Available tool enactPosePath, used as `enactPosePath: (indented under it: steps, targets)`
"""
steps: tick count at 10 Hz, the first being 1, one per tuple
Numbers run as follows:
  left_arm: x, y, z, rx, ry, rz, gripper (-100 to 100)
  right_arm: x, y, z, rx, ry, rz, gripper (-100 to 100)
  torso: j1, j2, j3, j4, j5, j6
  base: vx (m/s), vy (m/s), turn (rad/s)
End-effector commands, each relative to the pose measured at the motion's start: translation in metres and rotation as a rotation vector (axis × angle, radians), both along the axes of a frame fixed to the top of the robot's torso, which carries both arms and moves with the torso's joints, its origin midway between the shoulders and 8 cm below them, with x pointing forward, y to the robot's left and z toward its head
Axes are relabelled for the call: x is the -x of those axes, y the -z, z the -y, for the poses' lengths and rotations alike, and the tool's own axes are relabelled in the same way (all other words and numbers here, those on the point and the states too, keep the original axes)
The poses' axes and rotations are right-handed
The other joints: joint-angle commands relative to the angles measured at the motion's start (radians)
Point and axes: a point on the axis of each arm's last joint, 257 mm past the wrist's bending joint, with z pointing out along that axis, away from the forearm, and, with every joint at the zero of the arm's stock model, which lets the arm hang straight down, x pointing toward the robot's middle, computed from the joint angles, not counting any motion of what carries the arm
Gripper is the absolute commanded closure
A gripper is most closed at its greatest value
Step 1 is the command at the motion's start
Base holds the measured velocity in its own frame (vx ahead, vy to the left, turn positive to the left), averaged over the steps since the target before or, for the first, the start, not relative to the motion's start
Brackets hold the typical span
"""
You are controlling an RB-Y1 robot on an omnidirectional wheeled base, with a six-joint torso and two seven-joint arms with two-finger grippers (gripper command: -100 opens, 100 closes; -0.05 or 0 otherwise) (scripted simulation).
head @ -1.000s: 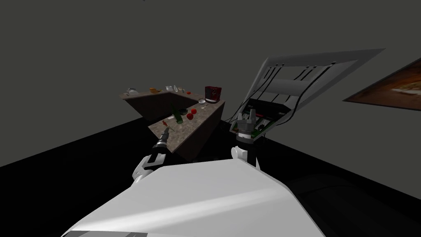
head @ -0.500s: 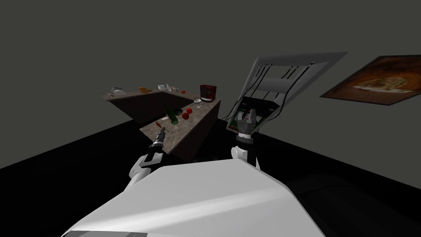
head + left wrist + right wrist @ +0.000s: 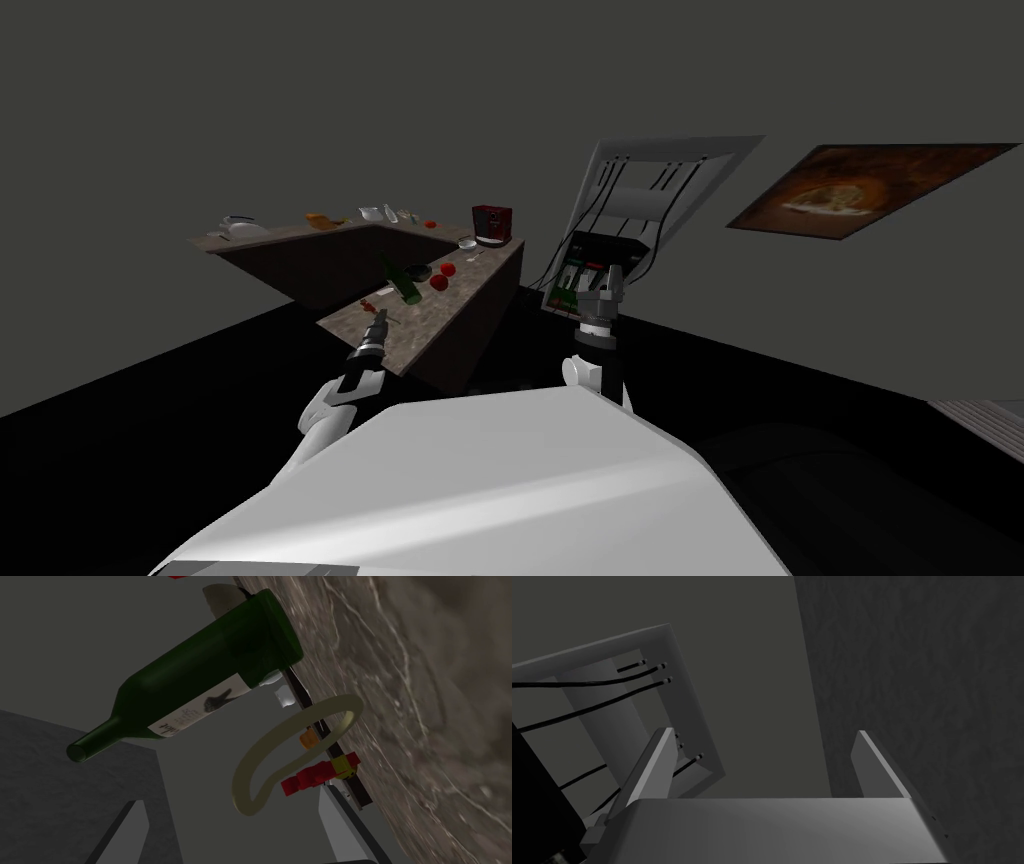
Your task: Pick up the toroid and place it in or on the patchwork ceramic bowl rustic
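Likely light, stiff, slick: toroid (image 3: 280,726) by bottle (image 3: 200,676), ahead of spread left gripper (image 3: 230,801); pinch across its thin rim.

Both arms out front, both grippers open

So the left arm (image 3: 338,398) reaches forward and off toward its own side, pretty much straight. The left gripper (image 3: 377,316) at its tip looks slim and edge-on from the head cam, and over on the wrist cam its fingers (image 3: 125,836) stand well apart. The right arm (image 3: 597,365) goes straight ahead from the shoulder, forearm in line. The right gripper (image 3: 602,280) sits face-on to the head cam, with its fingers (image 3: 649,771) spread just as wide.
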Motion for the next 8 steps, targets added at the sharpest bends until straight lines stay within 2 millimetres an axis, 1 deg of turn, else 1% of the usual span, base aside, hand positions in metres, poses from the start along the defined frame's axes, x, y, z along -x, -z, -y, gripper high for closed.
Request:
enactPosePath:
  steps: [1,2,3,4,8]
  targets:
    - [0.001,-0.002,-0.017,0.001,-0.025,0.002,-100,0.000,0.000,0.000,0.000,0.000,0.000,0,0.000,0.000,0.000,0.000,0.000,0.000,-0.040,-0.023,-0.108]
    - [0.001,-0.005,-0.028,0.002,-0.045,0.009,-100,0.000,0.000,0.000,0.000,0.000,0.000,0,0.000,-0.001,0.000,0.000,0.000,0.000,-0.056,-0.029,-0.220]
    - [0.002,-0.003,-0.023,0.002,-0.033,0.004,-100,0.000,0.000,0.000,0.000,0.000,0.000,0,0.000,0.000,0.000,0.000,0.000,0.001,-0.026,-0.011,-0.043]
    - [0.001,-0.003,-0.024,0.002,-0.035,0.006,100,0.000,0.000,0.000,0.000,0.000,0.000,0,0.001,-0.002,-0.001,0.000,0.000,0.000,0.000,0.000,0.000]
    - [0.002,-0.003,-0.024,0.003,-0.035,0.006,100,0.000,0.000,0.000,0.000,0.000,0.000,0,0.001,-0.004,-0.002,-0.001,0.000,0.000,0.000,0.000,0.000]
